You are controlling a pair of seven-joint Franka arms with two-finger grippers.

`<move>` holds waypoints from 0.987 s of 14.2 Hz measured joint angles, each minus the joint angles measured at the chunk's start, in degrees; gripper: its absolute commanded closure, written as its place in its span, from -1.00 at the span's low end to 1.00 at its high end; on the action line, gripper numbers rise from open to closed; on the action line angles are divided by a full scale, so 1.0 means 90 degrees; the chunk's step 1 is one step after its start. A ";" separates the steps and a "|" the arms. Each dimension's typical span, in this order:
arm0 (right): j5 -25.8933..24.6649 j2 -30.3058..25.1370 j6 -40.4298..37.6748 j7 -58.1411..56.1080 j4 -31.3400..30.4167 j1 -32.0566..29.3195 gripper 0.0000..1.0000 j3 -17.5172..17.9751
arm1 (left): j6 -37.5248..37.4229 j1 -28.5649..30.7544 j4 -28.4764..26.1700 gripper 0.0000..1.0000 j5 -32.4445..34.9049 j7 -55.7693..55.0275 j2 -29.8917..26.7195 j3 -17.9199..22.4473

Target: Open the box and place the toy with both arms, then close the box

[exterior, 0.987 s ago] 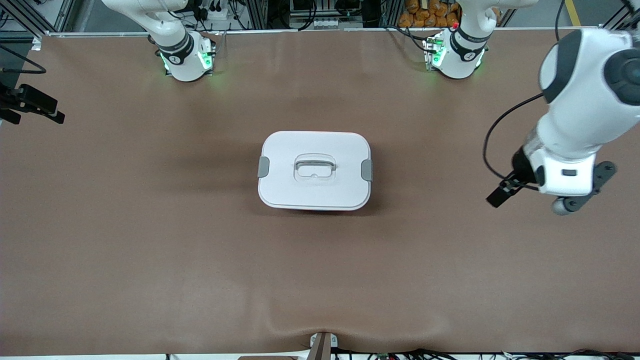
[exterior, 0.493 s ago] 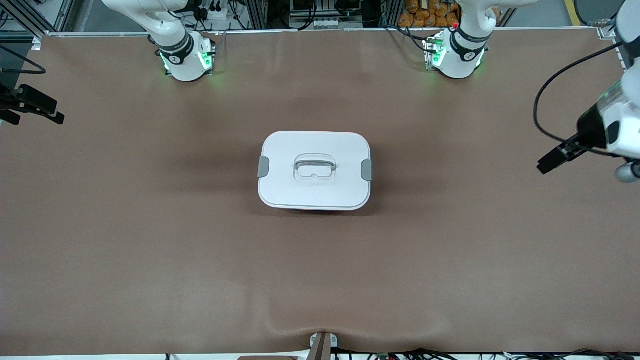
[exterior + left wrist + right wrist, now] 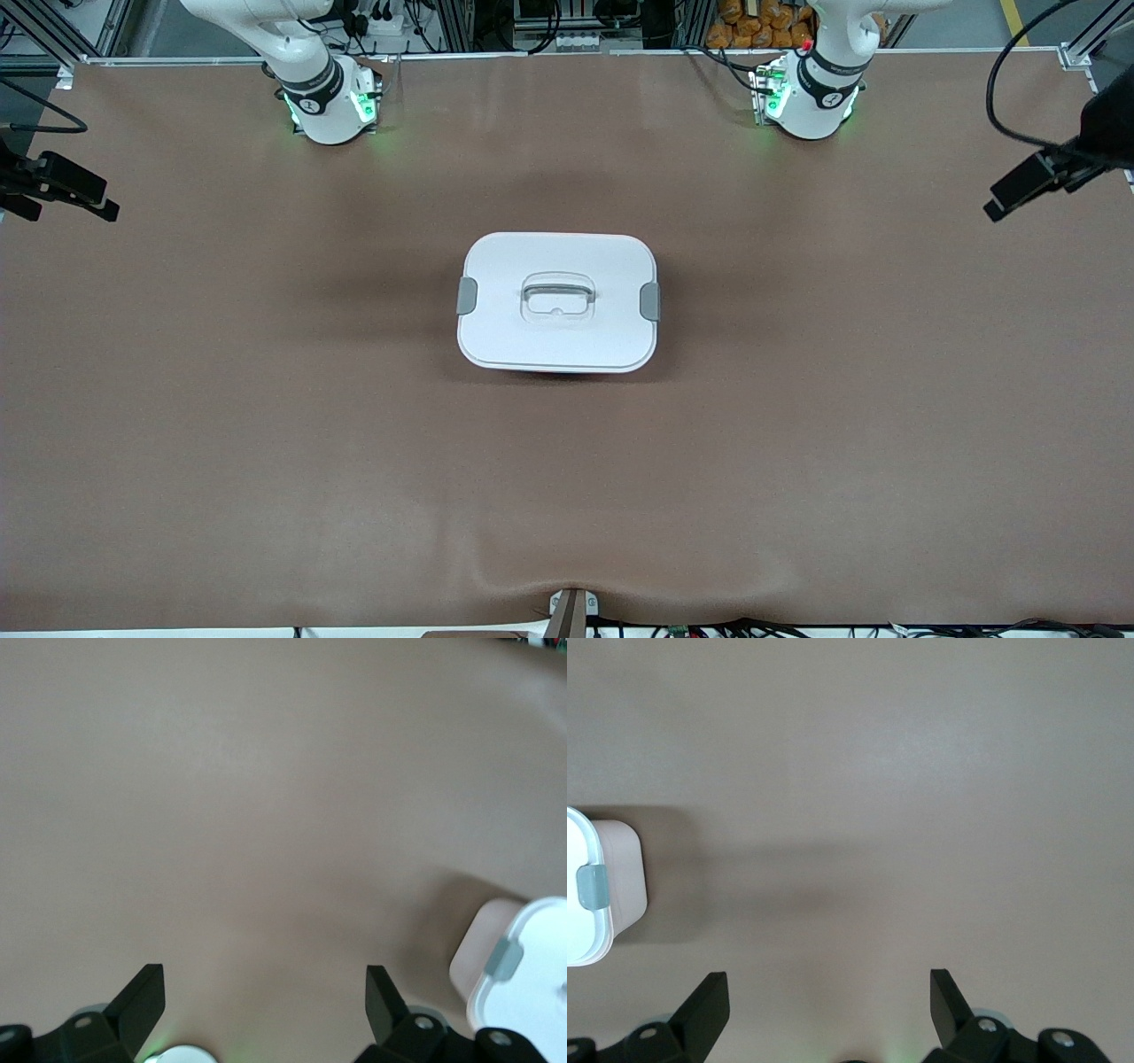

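Matte brown table [image 3: 266,399], rounded white-lidded box [image 3: 558,301] shut; left claw [image 3: 264,1003], right claw [image 3: 829,1003] agape, aloft.

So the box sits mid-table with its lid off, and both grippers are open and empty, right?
Not quite: the front view shows the white lid on the box. The rest holds: the left gripper and right gripper are open and empty.
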 measured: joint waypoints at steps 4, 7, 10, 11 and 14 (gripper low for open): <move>0.0000 0.0000 0.0000 0.0007 0.0000 0.0002 -1.00 0.0000 | -0.0043 0.0234 -0.0051 -1.00 -0.0051 0.1269 -0.0035 0.0038; 0.0000 0.0000 0.0001 0.0011 0.0000 0.0002 -1.00 -0.0001 | -0.0027 0.0372 -0.0066 -1.00 -0.0103 0.1730 0.0002 0.0094; 0.0000 0.0000 0.0001 0.0011 0.0000 0.0002 -1.00 -0.0007 | 0.0000 0.0375 -0.0082 -1.00 -0.0107 0.1743 0.0007 0.0091; 0.0000 0.0000 0.0001 0.0011 0.0000 0.0002 -1.00 -0.0007 | 0.0027 0.0375 -0.0099 -1.00 -0.0107 0.1743 0.0020 0.0090; 0.0000 0.0000 0.0001 0.0011 0.0000 -0.0001 -1.00 -0.0012 | 0.0144 0.0375 -0.0140 -1.00 -0.0107 0.1743 0.0107 0.0090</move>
